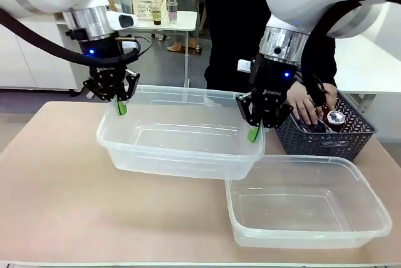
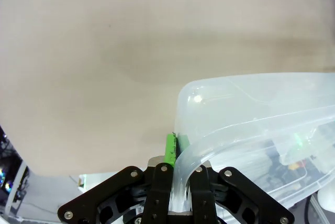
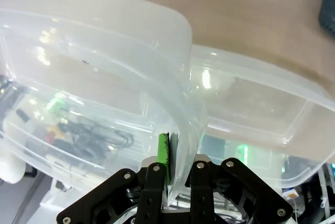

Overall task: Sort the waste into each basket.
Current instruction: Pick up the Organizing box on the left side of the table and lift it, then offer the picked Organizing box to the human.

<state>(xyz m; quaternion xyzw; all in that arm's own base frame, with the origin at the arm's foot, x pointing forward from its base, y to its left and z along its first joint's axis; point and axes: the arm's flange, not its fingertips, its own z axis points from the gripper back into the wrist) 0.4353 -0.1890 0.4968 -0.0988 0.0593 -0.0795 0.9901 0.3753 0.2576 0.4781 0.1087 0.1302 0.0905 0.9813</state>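
Note:
Two clear baskets are in view, one standing on the tan table and one held up above it. My left gripper (image 1: 120, 106) is shut on the left rim of the larger far basket (image 1: 182, 133), and my right gripper (image 1: 254, 131) is shut on its right rim. The left wrist view has the left gripper (image 2: 178, 148) pinching the rolled rim of that basket (image 2: 251, 109). The right gripper (image 3: 172, 150) clamps the wall of the same basket (image 3: 104, 41), which overlaps the second basket (image 3: 261, 103). That second basket (image 1: 307, 202) sits front right. The waste, drink cans (image 1: 335, 118), lies in a dark lattice basket (image 1: 326, 139).
A person's hand (image 1: 306, 106) reaches into the dark lattice basket at the right, just behind my right arm. Bare tabletop (image 1: 62, 180) stretches to the left and front. A small white table (image 1: 163, 20) with a box and a bottle stands far behind.

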